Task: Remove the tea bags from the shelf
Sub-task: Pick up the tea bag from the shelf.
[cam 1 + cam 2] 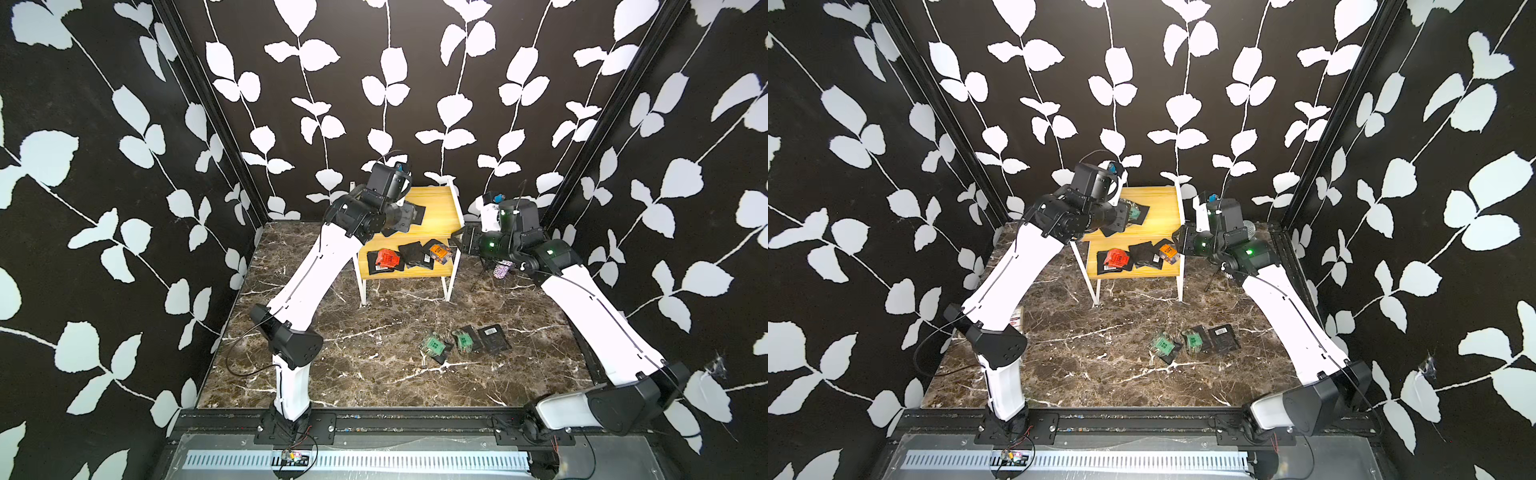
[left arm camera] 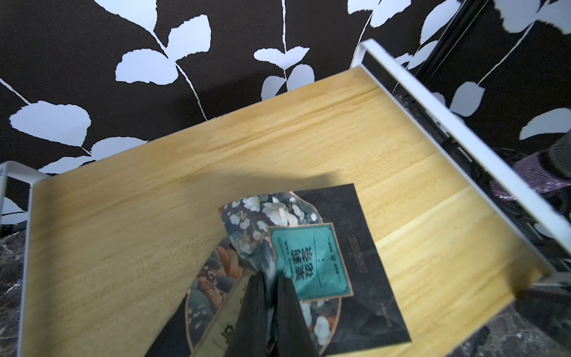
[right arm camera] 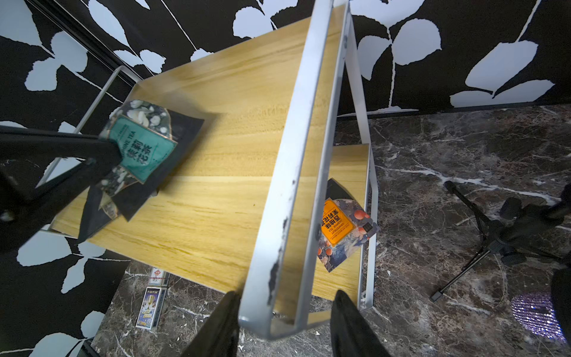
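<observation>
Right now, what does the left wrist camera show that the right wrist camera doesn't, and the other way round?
Only left wrist: both fingers of the left gripper pinched shut on the green tea bag's edge. Only right wrist: the orange tea bag on the lower board, the right gripper straddling the shelf's white frame, cards on the table, a tripod. Both: the shelf's top board and the held green tea bag.
</observation>
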`<act>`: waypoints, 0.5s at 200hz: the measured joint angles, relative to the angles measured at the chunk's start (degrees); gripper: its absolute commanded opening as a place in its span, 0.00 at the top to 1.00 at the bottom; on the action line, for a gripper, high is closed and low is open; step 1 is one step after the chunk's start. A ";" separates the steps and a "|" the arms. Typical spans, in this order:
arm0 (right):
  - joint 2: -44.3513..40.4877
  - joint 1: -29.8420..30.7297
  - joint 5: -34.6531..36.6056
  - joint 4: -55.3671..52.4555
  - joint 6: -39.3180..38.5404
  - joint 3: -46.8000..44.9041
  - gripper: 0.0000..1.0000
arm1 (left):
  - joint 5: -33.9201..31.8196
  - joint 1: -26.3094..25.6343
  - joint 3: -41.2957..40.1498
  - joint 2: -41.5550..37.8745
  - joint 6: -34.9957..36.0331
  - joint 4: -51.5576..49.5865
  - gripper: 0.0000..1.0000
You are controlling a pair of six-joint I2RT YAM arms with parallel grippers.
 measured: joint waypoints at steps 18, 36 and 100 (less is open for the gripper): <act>0.00 0.00 0.00 0.00 -0.02 0.00 0.52 | 0.59 0.00 0.00 -1.36 -0.35 0.04 1.00; 0.00 0.00 0.00 0.00 -0.02 0.00 0.52 | 1.27 -0.02 -0.44 -3.41 -0.81 0.44 1.00; 0.00 0.00 0.11 0.00 -0.02 0.00 0.52 | 3.23 -2.91 -13.35 -15.67 -1.90 3.58 1.00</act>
